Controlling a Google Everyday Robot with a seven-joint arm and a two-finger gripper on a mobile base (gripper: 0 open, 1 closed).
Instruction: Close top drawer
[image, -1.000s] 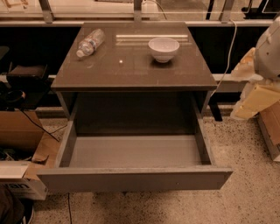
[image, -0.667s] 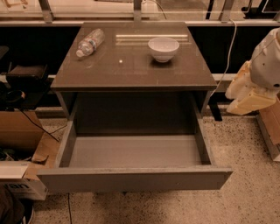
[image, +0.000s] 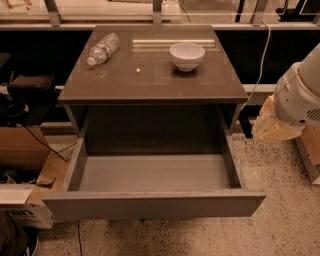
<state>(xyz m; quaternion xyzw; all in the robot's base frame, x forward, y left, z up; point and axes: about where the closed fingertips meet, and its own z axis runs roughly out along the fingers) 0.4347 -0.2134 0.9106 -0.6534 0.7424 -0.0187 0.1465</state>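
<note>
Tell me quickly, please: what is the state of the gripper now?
Gripper: closed. It is at the right edge, beside the cabinet, not touching the open top drawer.

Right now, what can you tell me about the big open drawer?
The top drawer is pulled far out of the cabinet, toward the camera. It is wide, shallow and matte grey, with a plain flat front and no handle. Its bottom, two side walls and front panel all show, and nothing lies inside. It sits level under the cabinet's brown top. Nothing touches it: the gripper hangs off to its right, apart from it.
</note>
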